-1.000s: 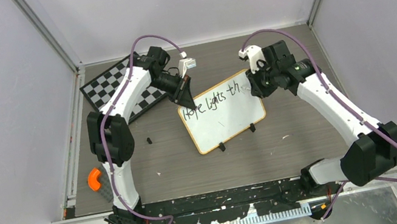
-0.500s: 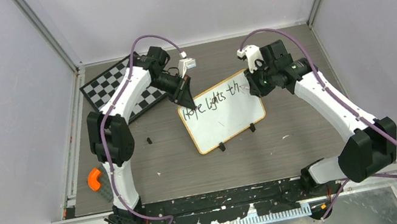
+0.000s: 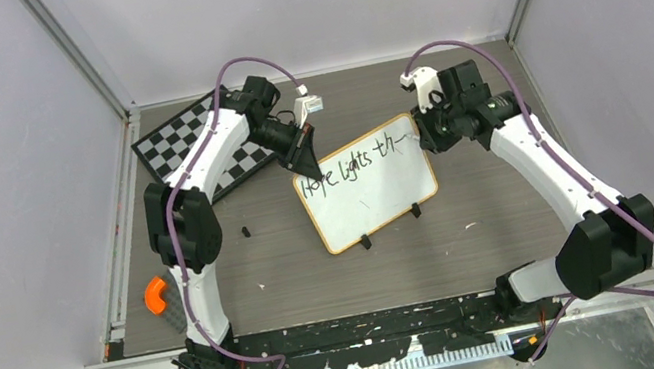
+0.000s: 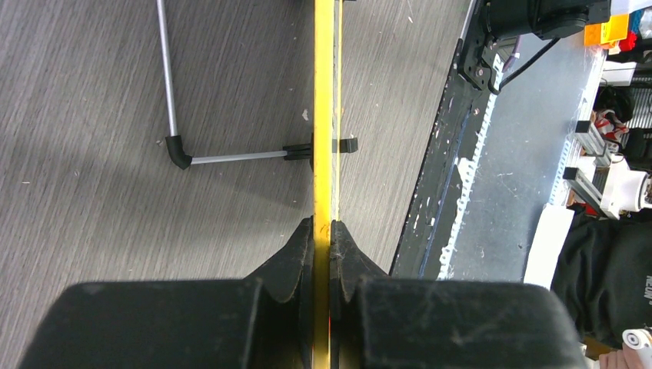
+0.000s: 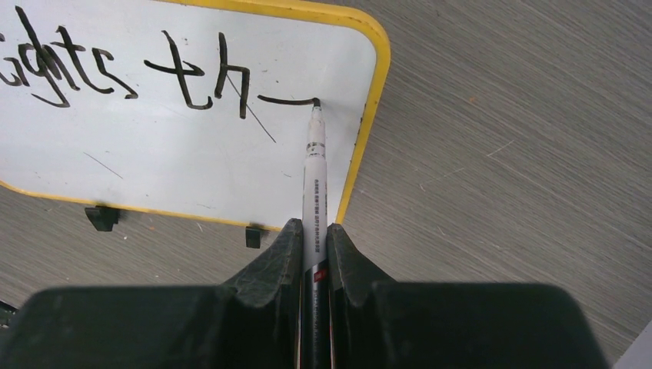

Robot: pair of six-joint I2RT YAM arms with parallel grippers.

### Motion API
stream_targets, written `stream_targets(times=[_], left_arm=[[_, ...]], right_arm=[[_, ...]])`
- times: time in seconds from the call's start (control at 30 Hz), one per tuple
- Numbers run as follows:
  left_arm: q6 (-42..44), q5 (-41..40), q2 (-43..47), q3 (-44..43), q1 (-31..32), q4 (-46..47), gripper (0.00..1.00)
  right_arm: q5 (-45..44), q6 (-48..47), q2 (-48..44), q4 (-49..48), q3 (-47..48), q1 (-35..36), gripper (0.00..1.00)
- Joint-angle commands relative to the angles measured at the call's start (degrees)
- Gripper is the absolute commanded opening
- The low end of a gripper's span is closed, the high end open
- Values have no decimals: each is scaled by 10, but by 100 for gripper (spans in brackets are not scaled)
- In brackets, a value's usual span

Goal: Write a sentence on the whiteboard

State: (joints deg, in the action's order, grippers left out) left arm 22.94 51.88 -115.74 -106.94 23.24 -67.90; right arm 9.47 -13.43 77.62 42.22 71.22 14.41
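The whiteboard (image 3: 370, 192) lies mid-table, white with an orange-tan rim and two black clip feet, reading "Hope lights th" plus a fresh dash. My left gripper (image 3: 304, 160) is shut on its far-left corner; in the left wrist view (image 4: 323, 231) the yellow rim (image 4: 323, 115) runs edge-on between the fingers. My right gripper (image 3: 425, 132) is shut on a white marker (image 5: 314, 184). Its tip (image 5: 315, 104) touches the whiteboard (image 5: 154, 154) at the end of a horizontal stroke near the top-right corner.
A black-and-white chessboard (image 3: 185, 149) lies at the back left under my left arm. An orange-handled tool (image 3: 158, 295) sits at the table's left edge. A small black piece (image 3: 246, 230) lies left of the board. A grey rod with a black elbow (image 4: 175, 146) shows behind the board.
My right gripper has moved right along the board's top edge, drawing a horizontal stroke after "th". The left gripper and the board have not moved.
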Motion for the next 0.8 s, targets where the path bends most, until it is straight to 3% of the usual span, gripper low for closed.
stream_targets(times=[0.0,0.77], left_arm=[[10,-12,-9,-17,3,-15,0],[10,-13,-11,-19,3,-16,0]], right_arm=[[6,0,3,-20,33,-2,0],[49,10,15,-13,21,13,0]])
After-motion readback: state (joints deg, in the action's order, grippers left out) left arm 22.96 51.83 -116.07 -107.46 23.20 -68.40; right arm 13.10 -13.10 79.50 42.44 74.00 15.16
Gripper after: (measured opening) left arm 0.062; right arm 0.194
